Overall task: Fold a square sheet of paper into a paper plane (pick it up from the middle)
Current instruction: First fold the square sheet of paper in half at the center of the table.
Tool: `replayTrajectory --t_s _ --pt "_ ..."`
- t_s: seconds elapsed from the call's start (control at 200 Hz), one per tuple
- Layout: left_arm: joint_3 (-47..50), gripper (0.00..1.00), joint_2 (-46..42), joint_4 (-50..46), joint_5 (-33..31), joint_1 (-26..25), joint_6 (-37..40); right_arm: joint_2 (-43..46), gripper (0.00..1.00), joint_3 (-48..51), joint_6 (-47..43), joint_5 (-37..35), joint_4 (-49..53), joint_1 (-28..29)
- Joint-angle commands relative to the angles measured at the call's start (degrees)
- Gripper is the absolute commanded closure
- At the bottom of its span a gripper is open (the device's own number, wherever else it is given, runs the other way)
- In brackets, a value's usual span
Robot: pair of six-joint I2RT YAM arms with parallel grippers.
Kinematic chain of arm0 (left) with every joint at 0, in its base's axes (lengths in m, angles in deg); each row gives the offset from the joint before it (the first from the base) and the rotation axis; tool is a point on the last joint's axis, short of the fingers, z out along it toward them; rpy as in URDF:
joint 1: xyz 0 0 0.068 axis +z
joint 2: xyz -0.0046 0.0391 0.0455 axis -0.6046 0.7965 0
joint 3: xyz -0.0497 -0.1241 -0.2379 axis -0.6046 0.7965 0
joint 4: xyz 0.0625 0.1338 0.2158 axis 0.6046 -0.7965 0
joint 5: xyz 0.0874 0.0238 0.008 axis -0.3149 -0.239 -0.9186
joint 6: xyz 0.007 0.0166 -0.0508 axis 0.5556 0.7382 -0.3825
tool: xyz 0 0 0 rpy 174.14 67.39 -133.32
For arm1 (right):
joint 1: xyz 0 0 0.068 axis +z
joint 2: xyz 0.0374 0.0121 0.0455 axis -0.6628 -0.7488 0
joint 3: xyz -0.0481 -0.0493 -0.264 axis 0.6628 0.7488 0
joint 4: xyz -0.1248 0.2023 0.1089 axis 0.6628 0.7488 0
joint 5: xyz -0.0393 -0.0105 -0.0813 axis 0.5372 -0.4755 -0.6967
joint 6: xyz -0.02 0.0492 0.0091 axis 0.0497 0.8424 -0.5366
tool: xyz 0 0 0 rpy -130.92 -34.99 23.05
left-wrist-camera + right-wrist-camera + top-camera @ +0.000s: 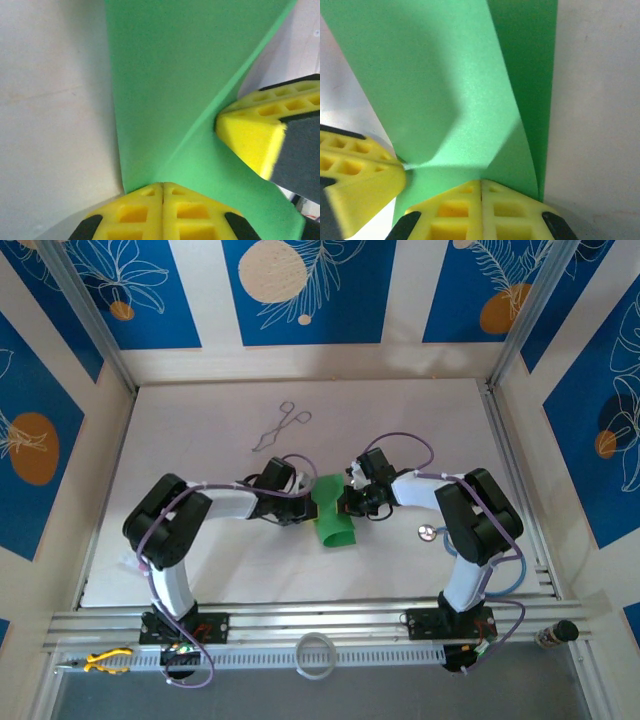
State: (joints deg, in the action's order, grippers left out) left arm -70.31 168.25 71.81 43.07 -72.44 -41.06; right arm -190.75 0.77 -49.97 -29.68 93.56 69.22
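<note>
Overhead, forceps (280, 427) beyond paper (333, 520); close-up, left tool (162, 192) and right tool (481, 190) clamp it.

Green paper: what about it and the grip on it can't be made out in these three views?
- Top view: the left gripper and right gripper cover only parts of the side edges of the green paper; its folds are too small to count.
- Both wrist views: frame edges cut off the paper's outline; the shut yellow fingers hide how deep it sits between them.
- Top view: small round item beside the right arm, too small to identify.
</note>
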Motion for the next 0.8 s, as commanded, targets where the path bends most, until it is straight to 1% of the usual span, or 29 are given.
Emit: replayTrajectory --t_s 0.0,0.12,0.37,0.59,0.65,0.795 --pt "-2.1 0.98 -3.1 -1.7 1.5 0.4 -3.3 -0.8 1.0 2.0 0.8 -4.0 6.0 0.2" --pt "-1.3 0.98 -2.7 2.0 4.1 -0.3 -7.2 -0.6 1.0 2.0 1.1 -4.1 5.9 0.2" --pt "0.3 0.97 0.3 4.2 4.8 -1.4 -9.2 -0.6 1.0 2.2 1.0 -4.3 6.2 0.2" --pt "4.0 0.97 2.3 3.7 2.4 -1.5 -7.4 -0.5 1.0 2.8 1.2 -4.6 6.1 0.3" --pt "4.6 0.97 2.7 2.3 1.6 -1.5 -6.2 -0.5 1.0 3.0 1.3 -4.7 5.9 0.3" --pt "4.8 0.97 1.5 0.2 0.7 -1.5 -4.7 -0.2 1.0 3.4 1.7 -4.9 5.8 0.2"
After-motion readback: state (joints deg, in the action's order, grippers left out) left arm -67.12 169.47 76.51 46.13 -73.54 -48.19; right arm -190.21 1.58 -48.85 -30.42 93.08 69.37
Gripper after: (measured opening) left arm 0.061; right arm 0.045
